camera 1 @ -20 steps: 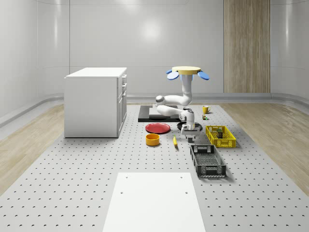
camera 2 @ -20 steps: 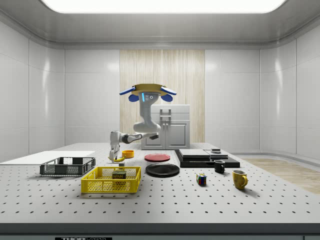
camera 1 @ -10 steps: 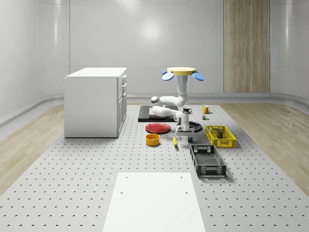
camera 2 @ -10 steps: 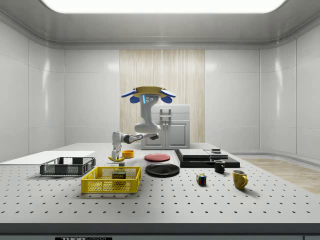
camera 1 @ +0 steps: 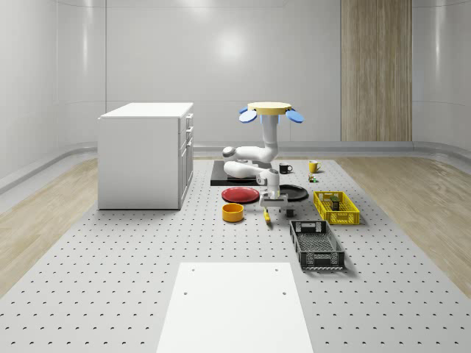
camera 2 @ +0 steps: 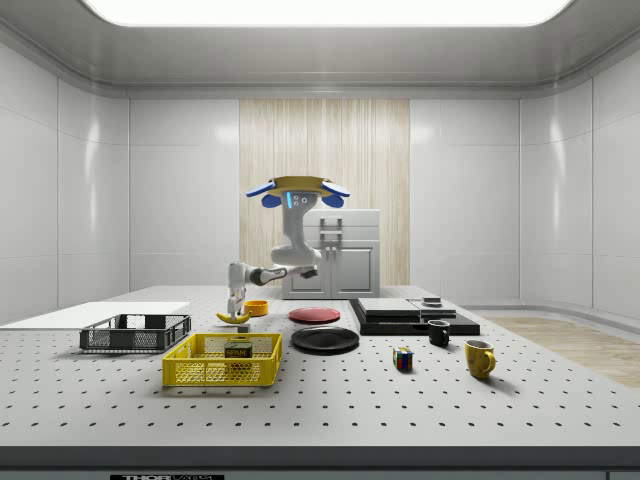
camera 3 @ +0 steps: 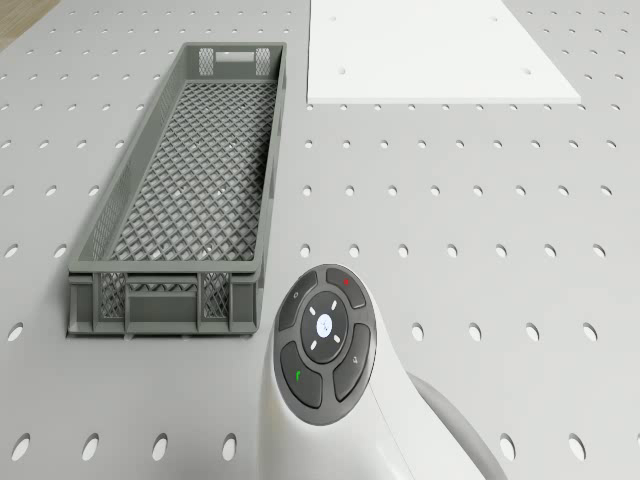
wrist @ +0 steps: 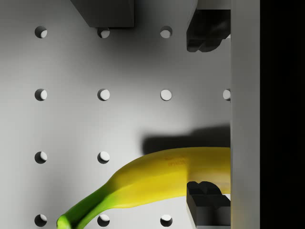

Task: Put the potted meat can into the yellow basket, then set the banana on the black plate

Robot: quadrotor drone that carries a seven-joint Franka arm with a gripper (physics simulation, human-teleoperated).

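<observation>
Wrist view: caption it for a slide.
Gripper open above the curved yellow banana lying on the perforated grey table.

Potted meat can (camera 2: 238, 351) in the basket (camera 2: 190, 372); plate (camera 2: 325, 340) beside it.

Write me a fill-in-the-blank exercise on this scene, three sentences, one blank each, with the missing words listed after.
1. The potted meat can sits inside the ____ basket.
2. The gripper hangs just above the ____, which lies on the table beside the orange bowl.
3. In the whole-scene view, the black plate lies to the right of the ____ plate.

Missing words: yellow; banana; red
</observation>
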